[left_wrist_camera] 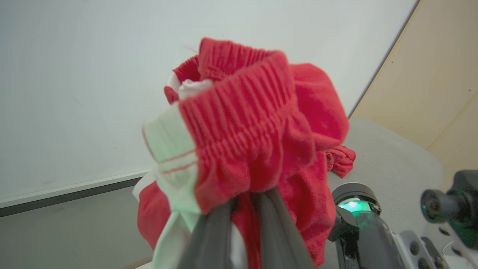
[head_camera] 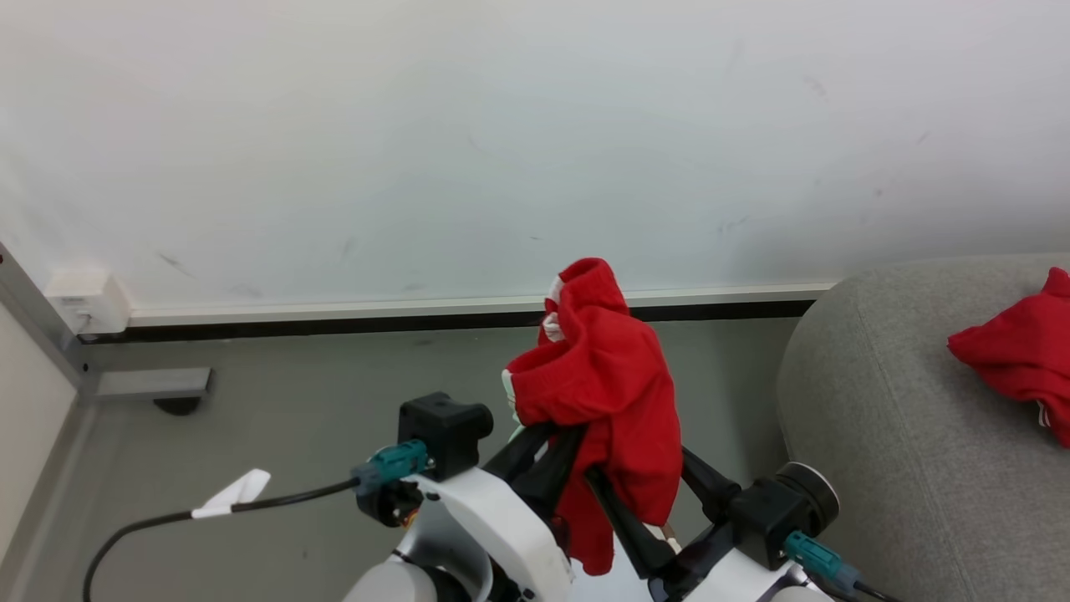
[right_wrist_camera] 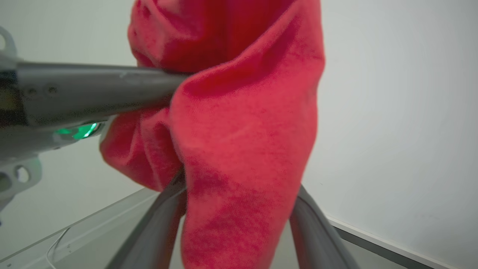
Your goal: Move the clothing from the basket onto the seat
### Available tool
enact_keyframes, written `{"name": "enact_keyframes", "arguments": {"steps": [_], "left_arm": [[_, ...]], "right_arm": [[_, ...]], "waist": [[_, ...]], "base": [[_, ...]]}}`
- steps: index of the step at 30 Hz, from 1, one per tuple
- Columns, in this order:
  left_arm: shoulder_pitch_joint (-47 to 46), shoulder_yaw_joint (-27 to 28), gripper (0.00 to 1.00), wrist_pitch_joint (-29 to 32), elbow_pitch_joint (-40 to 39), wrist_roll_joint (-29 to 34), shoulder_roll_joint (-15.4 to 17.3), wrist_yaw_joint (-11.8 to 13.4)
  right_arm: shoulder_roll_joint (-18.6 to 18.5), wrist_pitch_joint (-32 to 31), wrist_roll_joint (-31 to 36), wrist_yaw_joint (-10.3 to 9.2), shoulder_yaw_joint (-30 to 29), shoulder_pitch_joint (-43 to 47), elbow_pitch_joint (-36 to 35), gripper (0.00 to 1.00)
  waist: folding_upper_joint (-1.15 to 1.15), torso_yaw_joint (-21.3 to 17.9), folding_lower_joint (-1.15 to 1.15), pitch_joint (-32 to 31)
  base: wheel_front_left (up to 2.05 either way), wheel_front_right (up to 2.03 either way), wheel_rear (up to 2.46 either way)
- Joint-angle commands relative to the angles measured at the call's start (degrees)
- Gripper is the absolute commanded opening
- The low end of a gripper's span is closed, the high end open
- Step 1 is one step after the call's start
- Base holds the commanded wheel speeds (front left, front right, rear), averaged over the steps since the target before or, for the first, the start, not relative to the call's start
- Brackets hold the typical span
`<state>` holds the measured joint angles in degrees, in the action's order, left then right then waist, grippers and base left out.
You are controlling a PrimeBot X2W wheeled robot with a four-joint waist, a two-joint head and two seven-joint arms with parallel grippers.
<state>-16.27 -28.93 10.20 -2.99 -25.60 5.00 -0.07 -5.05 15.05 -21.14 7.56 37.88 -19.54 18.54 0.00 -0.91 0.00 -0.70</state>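
Left gripper [head_camera: 547, 435] is found clamped on red clothing [head_camera: 602, 376], raised clear of the seat [head_camera: 878, 401] edge; right gripper [head_camera: 639, 464] stands spread. Left wrist view: elastic waistband [left_wrist_camera: 239, 119] is pinched, judged the firmest hold. Right wrist view: it is draped, limp and light, between parted fingers [right_wrist_camera: 317, 231].

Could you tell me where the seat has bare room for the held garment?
The seat is bare from its rounded left edge to the red garment lying at its right. Crowded where the held garment hangs from the left gripper across the right gripper.
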Motion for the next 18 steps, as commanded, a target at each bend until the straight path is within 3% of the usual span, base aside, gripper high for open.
{"name": "enact_keyframes", "arguments": {"steps": [1, 2, 3, 4, 11, 12, 13, 18], "left_arm": [[0.7, -0.4, 0.00, 0.1, -0.3, -0.4, -0.1, -0.3], [0.8, -0.6, 0.00, 0.1, -0.2, -0.5, -0.1, -0.3], [0.8, -0.8, 0.00, 0.1, 0.0, -0.5, -0.2, -0.3], [0.8, -1.1, 0.00, 0.0, 0.1, -0.5, -0.2, -0.3], [1.1, -1.6, 0.03, -0.8, 1.2, 0.3, 0.3, -0.1], [1.0, -1.6, 0.42, -1.1, 1.3, 0.7, 0.5, -0.1], [0.8, -1.7, 0.97, -1.4, 1.4, 1.1, 0.7, -0.1], [0.4, -2.2, 1.00, -2.4, 2.3, 2.2, 1.3, -0.2]], "right_arm": [[0.5, 0.2, -1.2, -0.15, 0.0, -1.2, 1.2, 1.00], [0.6, 0.2, -1.4, -0.15, 0.0, -1.7, 1.8, 0.87], [0.8, 0.2, -1.6, -0.15, -0.1, -2.0, 2.2, 0.25], [1.0, 0.2, -2.3, -0.14, 0.1, -2.1, 2.2, 0.00], [1.6, 0.2, -4.2, -0.15, -0.6, -2.2, 2.1, 0.00], [1.6, 0.2, -4.3, -0.15, -1.0, -2.1, 2.1, 0.00], [1.6, 0.2, -4.4, -0.15, -1.2, -2.0, 2.0, 0.00], [1.8, 0.2, -4.0, -0.14, -3.3, -1.5, 1.4, 0.00]], "waist": [[0.00, 0.4, 0.00, -0.1], [0.00, 0.6, 0.00, -0.1], [0.00, 0.8, 0.00, -0.1], [0.00, 1.0, 0.00, -0.1], [0.00, 1.6, 0.00, 0.0], [0.00, 1.5, 0.00, 0.0], [0.00, 1.5, 0.00, 0.0], [0.00, 1.2, 0.00, 0.3]], "base": [[0.00, 0.00, 0.00], [0.00, 0.00, 0.00], [0.00, 0.00, 0.00], [0.00, 0.00, 0.00], [0.00, 0.00, 0.00], [0.00, 0.00, 0.00], [0.00, 0.00, 0.00], [0.00, 0.00, 0.00]]}}
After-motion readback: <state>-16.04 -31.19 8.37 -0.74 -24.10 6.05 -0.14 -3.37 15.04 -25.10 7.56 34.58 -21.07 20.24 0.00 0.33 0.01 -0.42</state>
